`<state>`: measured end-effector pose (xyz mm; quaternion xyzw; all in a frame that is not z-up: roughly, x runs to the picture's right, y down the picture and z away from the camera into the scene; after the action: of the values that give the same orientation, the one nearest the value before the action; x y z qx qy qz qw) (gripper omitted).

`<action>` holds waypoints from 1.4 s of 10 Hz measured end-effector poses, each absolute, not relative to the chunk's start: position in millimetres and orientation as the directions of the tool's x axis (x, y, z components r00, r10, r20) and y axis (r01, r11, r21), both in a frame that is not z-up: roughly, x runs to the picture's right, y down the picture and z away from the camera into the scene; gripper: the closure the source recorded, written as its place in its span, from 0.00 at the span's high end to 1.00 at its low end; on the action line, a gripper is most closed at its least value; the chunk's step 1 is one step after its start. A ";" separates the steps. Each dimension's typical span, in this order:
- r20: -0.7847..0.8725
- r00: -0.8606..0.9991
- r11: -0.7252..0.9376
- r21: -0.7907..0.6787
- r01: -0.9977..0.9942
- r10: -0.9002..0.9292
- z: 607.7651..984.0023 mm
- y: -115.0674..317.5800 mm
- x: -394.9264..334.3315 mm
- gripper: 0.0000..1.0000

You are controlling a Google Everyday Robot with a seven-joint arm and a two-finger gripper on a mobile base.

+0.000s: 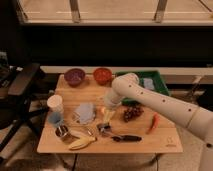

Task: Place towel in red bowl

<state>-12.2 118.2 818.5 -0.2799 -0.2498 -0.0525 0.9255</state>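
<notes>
One towel (pixel 84 113), one end effector (pixel 107 111) beside it

**No readable writing**

No text, label, brand, number or sign can be read on anything lying on the tabletop (pixel 150 142), nor on the arm. The gripper (pixel 106 112), its jaws apart, hangs low over the tabletop just right of the towel (pixel 84 113) and bears no legible marking.

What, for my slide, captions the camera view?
The tool hangs open beside the towel, the red bowl at the table's far edge.
</notes>
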 end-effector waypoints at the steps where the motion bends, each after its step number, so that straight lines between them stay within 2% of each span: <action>1: 0.492 0.869 0.837 -0.492 0.239 0.042 827.3 118.5 -14.7 0.80; 8: 0.528 0.846 0.829 -0.503 0.245 0.070 868.2 113.2 -56.8 0.80; 14: 0.524 0.849 0.791 -0.546 0.277 0.064 905.7 143.1 -86.0 0.80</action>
<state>-86.0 143.1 905.7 -0.3181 -0.2682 -0.0588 0.9074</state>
